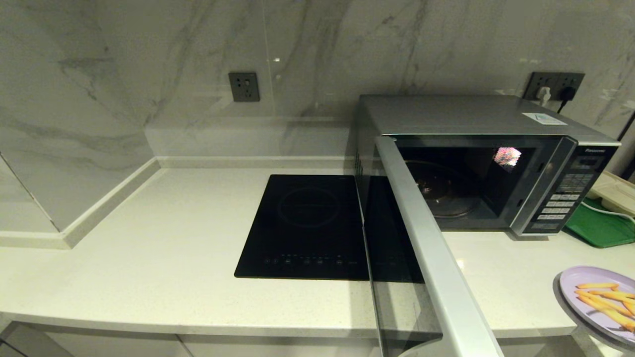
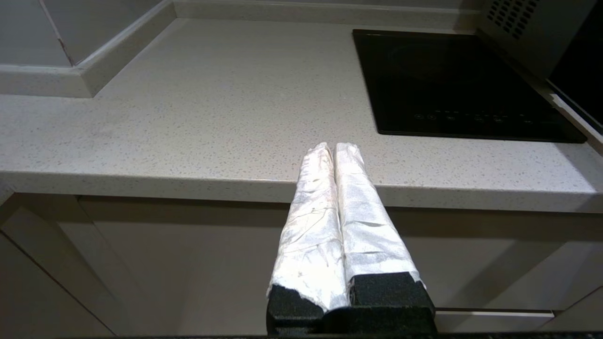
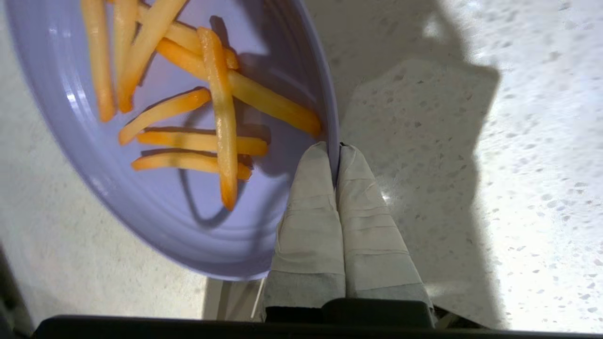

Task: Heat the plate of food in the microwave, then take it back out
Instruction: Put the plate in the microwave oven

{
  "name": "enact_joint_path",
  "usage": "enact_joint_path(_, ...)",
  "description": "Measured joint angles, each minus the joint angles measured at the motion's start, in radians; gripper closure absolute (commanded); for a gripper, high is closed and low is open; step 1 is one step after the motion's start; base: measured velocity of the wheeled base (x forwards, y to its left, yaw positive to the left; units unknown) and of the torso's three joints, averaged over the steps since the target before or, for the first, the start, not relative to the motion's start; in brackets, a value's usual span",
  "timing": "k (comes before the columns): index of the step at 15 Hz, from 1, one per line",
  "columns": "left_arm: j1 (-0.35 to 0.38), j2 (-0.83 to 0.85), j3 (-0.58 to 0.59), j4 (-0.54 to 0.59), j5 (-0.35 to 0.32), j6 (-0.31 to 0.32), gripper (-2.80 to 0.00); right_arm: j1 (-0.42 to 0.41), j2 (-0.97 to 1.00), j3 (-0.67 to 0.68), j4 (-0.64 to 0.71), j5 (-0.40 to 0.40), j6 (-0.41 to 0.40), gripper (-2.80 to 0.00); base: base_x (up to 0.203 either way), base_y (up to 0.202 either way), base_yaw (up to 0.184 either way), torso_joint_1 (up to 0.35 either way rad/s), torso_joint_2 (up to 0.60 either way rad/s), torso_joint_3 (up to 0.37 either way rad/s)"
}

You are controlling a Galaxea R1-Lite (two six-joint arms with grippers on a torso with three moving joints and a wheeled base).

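Over at the near right counter edge, our right gripper (image 3: 335,153) has the plate of food (image 1: 595,295) pinched by its rim, so those loose fries could easily slide off if we tilt it heading into the microwave (image 1: 476,163), or we clip the wide-open door. Our left gripper (image 2: 333,150) sits above counter height off the near edge, fingers pressed together on nothing.

A pale speckled countertop (image 1: 149,258) carries the microwave (image 1: 476,163), black induction hob (image 1: 307,225) and green tray (image 1: 603,228).
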Motion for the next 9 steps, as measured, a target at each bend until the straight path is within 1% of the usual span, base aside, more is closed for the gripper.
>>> enact_joint_path(2, 0.0, 0.0, 0.0, 0.0, 0.0, 0.0, 0.0, 0.002, -0.027, 0.007, 0.025, 0.041, -0.026, 0.0, 0.0, 0.0, 0.0, 0.0, 0.0, 0.0)
enact_joint_path(4, 0.0, 0.0, 0.0, 0.0, 0.0, 0.0, 0.0, 0.027, -0.057, 0.021, 0.057, 0.071, -0.047, 0.0, 0.0, 0.0, 0.0, 0.0, 0.0, 0.0)
enact_joint_path(6, 0.0, 0.0, 0.0, 0.0, 0.0, 0.0, 0.0, 0.077, -0.095, 0.042, 0.062, 0.089, -0.05, 0.0, 0.0, 0.0, 0.0, 0.0, 0.0, 0.0)
enact_joint_path(9, 0.0, 0.0, 0.0, 0.0, 0.0, 0.0, 0.0, 0.174, -0.147, 0.07, 0.063, 0.097, -0.043, 0.0, 0.0, 0.0, 0.0, 0.0, 0.0, 0.0)
